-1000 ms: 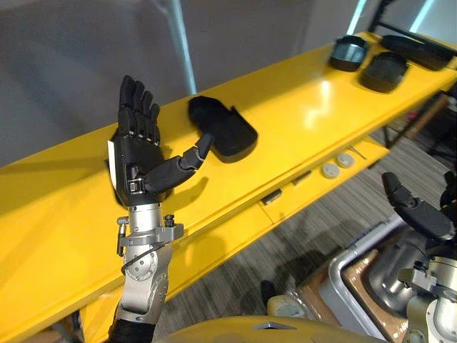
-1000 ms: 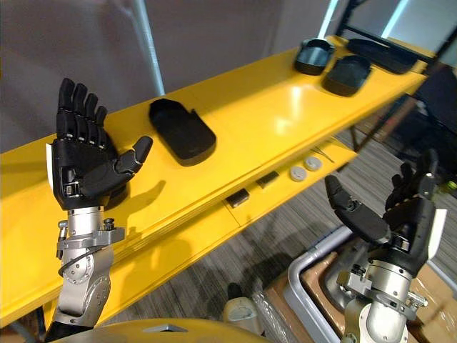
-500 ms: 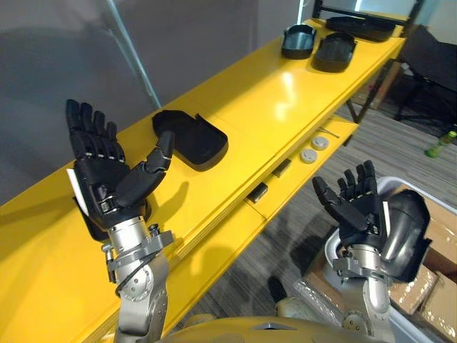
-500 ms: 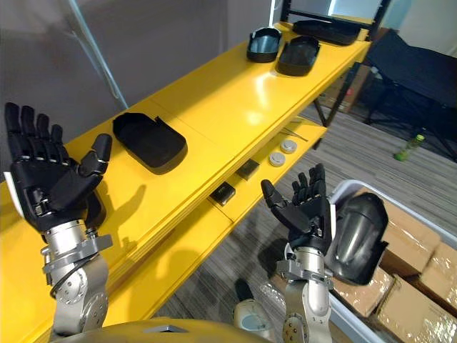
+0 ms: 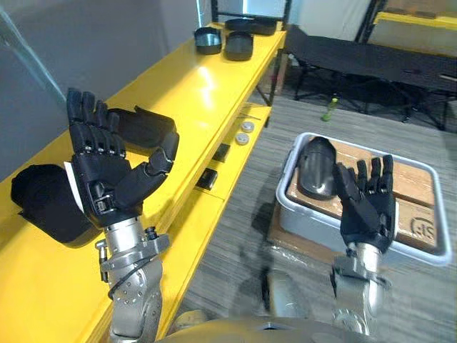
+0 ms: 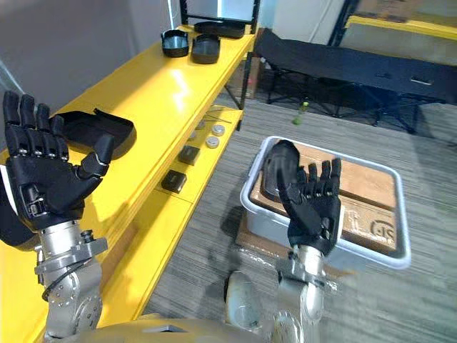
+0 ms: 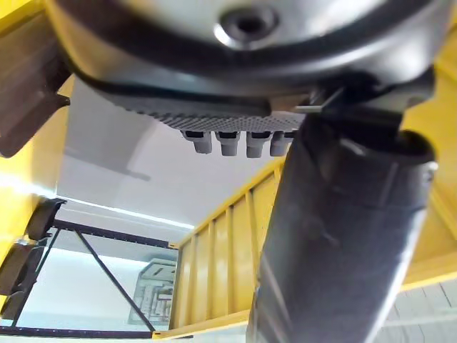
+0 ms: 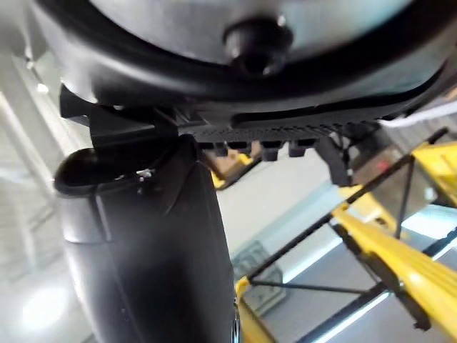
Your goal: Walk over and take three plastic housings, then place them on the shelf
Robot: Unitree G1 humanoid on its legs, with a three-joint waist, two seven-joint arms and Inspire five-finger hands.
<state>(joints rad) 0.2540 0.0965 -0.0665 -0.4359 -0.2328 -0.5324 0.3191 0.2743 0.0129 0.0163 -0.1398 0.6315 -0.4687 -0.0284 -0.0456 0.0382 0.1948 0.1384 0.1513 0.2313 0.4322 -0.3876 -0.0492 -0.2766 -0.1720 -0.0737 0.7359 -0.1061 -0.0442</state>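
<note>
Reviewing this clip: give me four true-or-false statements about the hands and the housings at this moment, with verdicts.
1. The left hand is open and holds nothing. True.
2. The right hand grips a plastic housing. False: it is open and empty, in front of the grey bin.
3. A dark housing lies inside the grey bin. True.
4. The yellow shelf bears no housings. False: black housings lie on it, one beside the left hand and more at the far end.
</note>
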